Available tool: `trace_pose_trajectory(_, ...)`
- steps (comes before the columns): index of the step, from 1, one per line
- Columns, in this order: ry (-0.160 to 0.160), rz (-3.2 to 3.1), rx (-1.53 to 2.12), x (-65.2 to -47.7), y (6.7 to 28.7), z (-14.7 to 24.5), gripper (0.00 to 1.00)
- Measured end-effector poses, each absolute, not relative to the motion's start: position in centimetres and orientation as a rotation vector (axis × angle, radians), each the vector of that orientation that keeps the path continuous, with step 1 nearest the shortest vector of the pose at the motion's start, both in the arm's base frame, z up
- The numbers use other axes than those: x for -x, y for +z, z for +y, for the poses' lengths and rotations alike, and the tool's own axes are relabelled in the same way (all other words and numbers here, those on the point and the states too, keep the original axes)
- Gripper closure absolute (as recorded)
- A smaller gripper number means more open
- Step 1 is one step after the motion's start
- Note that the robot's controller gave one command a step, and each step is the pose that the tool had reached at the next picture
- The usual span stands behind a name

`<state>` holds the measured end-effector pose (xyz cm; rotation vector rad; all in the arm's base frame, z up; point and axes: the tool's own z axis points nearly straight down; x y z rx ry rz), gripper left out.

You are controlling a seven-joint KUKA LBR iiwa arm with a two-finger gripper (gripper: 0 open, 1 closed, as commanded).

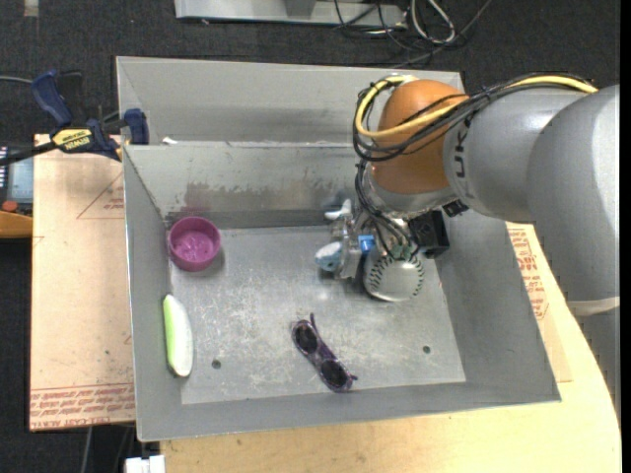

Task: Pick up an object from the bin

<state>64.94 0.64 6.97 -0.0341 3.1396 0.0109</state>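
The end effector (342, 244) is hanging low at the bin's (256, 294) back middle, just beside a small pale-blue thing (327, 257); its opening cannot be told; purple sunglasses (322, 356) are lying apart, frontward.

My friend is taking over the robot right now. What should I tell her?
Gripper: down inside the grey metal bin, right of the middle, near the back wall. It is too hard to see whether it is open or shut.
A small pale blue bit sits at its tip. I cannot tell whether that is a toy or part of the robot.
Round purple plastic cup: back left of the floor.
Long white and green piece: along the left side.
Purple sunglasses: front middle.
All three lie apart from the gripper.
Done: nothing seen lifted.
Left: grab one thing and lift it out.
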Motion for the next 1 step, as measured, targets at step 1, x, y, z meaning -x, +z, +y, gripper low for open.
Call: trace_pose_trajectory(1,0.011,3.148,0.034,-64.7,7.63,0.65,1.0)
